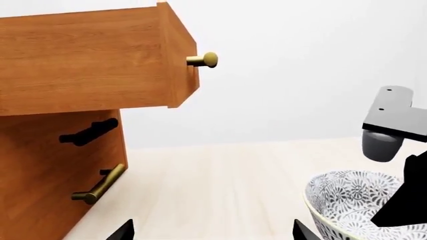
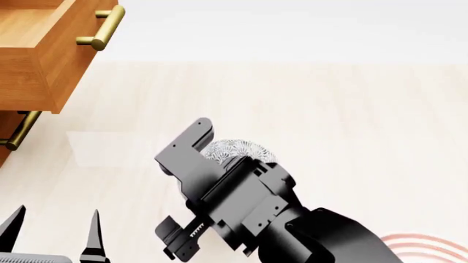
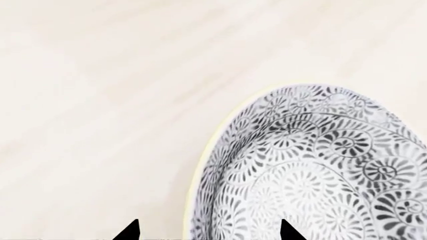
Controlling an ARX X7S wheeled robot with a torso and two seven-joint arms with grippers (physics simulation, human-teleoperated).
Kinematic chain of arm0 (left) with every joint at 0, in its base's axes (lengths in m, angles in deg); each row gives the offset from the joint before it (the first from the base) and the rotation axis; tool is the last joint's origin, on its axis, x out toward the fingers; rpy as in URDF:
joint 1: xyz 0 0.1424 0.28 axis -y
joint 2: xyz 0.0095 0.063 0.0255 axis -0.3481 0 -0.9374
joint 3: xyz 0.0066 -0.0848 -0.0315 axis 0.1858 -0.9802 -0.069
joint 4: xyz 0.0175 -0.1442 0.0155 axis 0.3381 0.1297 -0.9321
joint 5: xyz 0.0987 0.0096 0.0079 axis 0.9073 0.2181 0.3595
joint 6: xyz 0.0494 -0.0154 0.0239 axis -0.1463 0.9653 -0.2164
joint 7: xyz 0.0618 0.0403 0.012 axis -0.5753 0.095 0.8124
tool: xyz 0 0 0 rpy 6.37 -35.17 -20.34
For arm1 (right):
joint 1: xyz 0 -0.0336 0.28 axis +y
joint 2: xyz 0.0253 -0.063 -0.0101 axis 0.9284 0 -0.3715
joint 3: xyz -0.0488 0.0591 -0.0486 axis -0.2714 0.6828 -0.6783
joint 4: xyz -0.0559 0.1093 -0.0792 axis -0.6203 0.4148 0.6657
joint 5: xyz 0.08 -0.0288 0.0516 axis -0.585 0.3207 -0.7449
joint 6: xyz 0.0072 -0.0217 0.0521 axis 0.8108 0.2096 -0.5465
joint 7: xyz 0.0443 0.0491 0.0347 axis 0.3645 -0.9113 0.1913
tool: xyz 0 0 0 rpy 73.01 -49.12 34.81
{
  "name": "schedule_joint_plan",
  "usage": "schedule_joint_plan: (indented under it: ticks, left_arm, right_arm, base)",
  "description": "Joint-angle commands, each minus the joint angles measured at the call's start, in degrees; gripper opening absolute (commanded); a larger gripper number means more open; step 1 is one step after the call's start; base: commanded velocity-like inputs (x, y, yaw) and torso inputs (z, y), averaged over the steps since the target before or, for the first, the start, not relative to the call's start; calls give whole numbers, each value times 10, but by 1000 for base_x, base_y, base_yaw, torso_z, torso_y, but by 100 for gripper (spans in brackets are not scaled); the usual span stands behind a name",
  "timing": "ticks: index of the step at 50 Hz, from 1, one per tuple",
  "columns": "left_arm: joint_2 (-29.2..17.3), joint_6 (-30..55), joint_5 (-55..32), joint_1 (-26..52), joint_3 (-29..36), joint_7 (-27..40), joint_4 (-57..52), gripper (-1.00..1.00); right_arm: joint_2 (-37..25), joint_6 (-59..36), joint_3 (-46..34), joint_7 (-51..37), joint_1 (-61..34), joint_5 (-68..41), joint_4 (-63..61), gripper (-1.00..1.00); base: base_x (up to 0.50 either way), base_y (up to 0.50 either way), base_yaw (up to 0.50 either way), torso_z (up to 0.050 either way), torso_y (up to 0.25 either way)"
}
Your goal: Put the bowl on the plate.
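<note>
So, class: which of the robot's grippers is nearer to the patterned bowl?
The right. The right gripper hangs directly over the bowl, one fingertip above its rim. The left gripper sits off to the bowl's left, apart from it, with bare table between.

Right claw (image 3: pixel 208 231) open, low and forward; left claw (image 2: pixel 52 233) open, idle.

Pale wood tabletop (image 2: pixel 351 109); bowl (image 2: pixel 232 149) seemingly resting there.
</note>
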Motion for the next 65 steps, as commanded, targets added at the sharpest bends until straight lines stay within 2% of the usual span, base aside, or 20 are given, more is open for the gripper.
schedule_joint_plan:
  ticks: [1,32,33,50,58,65]
  left_arm:
    - [-1,-4,-1,-1,1,2,1,100]
    - [-7,-3,-5,-3,5,8,-4,100]
    - [-7,-4,-4,-3,6,8,-3,100]
    - [-9,-8,-6,-4,7,10,-1,100]
    - [-9,-7,-8,-2,8,11,-1,100]
    - [-8,-18,-10,-2,9,8,11,100]
  right_arm:
    - [0,3,0,1,7,1,1,100]
    - [0,12,1,0,17,-4,11,100]
    - [0,13,1,0,18,-3,11,-100]
    - [0,10,1,3,16,10,7,-100]
    - [0,1,0,-14,-16,57,-8,-100]
    - [0,-51,-5,-25,-45,142,-31,-100]
  base:
    - [0,0,0,0,0]
    - [0,0,0,0,0]
    - [0,0,0,0,0]
    - [0,0,0,0,0]
    - [0,0,0,0,0]
    - [0,0,0,0,0]
